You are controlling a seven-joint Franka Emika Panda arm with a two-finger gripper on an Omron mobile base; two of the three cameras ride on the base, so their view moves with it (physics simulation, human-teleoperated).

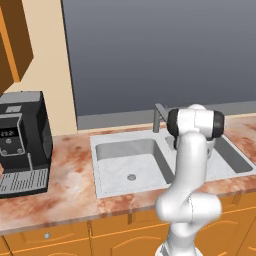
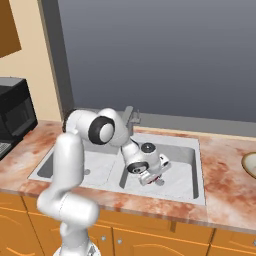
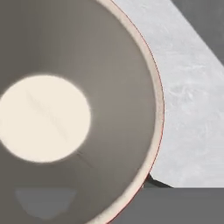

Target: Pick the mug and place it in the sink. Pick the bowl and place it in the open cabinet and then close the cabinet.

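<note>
The mug (image 3: 43, 118) is seen from straight above in the hand view: a grey inside, a pale round bottom and a thin red edge along its cream rim. Behind it lies the marbled surface of the sink (image 3: 188, 109). One dark fingertip (image 3: 152, 180) shows just outside the rim. My gripper (image 2: 152, 177) hangs low in the right basin of the sink (image 2: 195, 150), pointing down. I cannot tell how its jaws stand, or whether the mug rests on the basin floor. The bowl (image 2: 250, 165) sits on the counter at the far right. The cabinet's orange door (image 1: 12, 45) shows at the upper left.
A grey faucet (image 1: 159, 117) rises behind the divider between the two basins. A black coffee machine (image 1: 20, 140) stands on the counter at the left. Orange drawer fronts (image 1: 45, 237) run below the marbled counter (image 1: 70, 190). A grey wall panel is behind the sink.
</note>
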